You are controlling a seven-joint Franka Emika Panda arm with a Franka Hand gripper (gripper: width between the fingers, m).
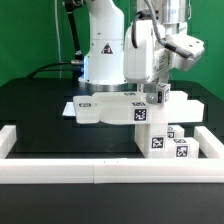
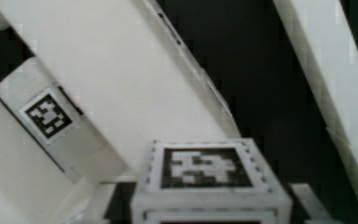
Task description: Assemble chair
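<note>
One arm, one tool [image 1: 156, 96] were seen. The chair [image 1: 112, 107] parts stood on the black table [image 1: 35, 110] near the front white border rail [image 1: 60, 170]: two long white bars, raised on an upright part, and, at the exterior view's right, a cluster of small tagged blocks [image 1: 168, 143], about three, exact count unclear. All parts were matte white plastic, blocky, with black-and-white square tags. The tool was narrowed onto a tagged cube [image 2: 201, 170] at the bars' edge. Fingertips were mostly cut off in the wrist view; bar edges were blurred there.
</note>
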